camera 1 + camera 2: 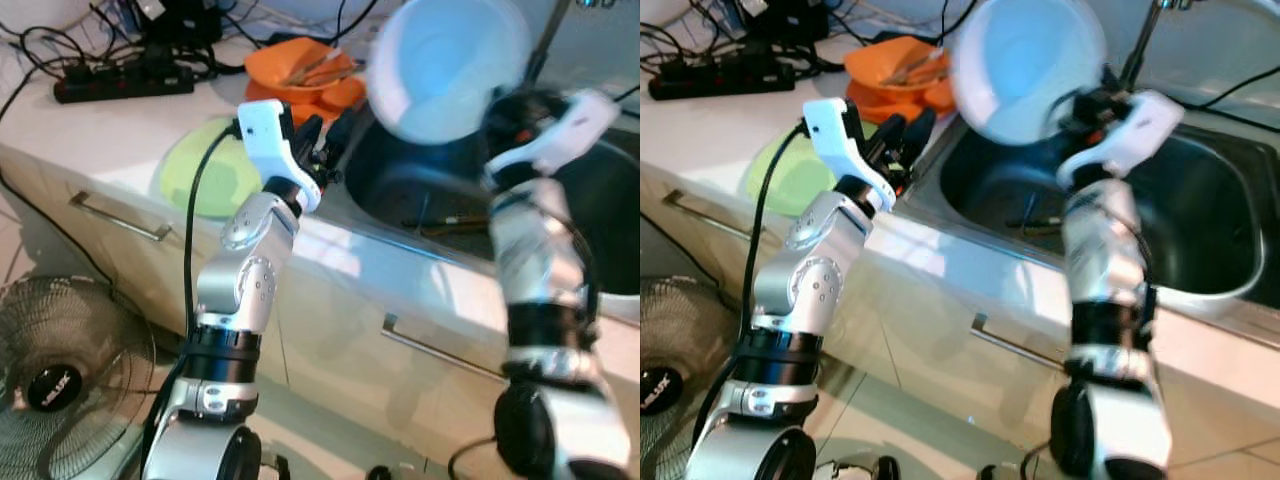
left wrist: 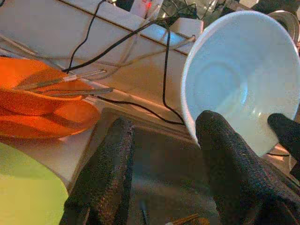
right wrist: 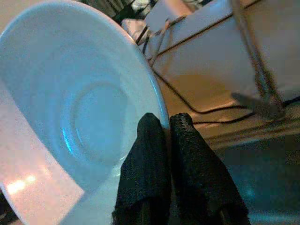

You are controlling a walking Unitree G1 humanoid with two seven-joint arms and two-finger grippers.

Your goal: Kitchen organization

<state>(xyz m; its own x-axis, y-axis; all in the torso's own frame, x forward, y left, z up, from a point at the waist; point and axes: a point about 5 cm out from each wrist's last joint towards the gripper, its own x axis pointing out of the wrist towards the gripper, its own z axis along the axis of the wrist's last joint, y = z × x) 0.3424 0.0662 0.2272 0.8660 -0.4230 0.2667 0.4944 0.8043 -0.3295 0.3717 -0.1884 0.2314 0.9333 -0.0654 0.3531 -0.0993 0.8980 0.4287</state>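
Pinching the white bowl point(image 3: 79, 122) by its rim, your right gripper point(image 3: 165, 129) holds something slick and breakable; left gripper point(image 2: 164, 140) is released.

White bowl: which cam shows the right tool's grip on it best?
Right wrist view: the right tool pinches the white bowl at its rim, both fingers sharp against it. The eye views show the bowl lifted over the sink, blurred. Left wrist view shows its inside beyond the open left tool.
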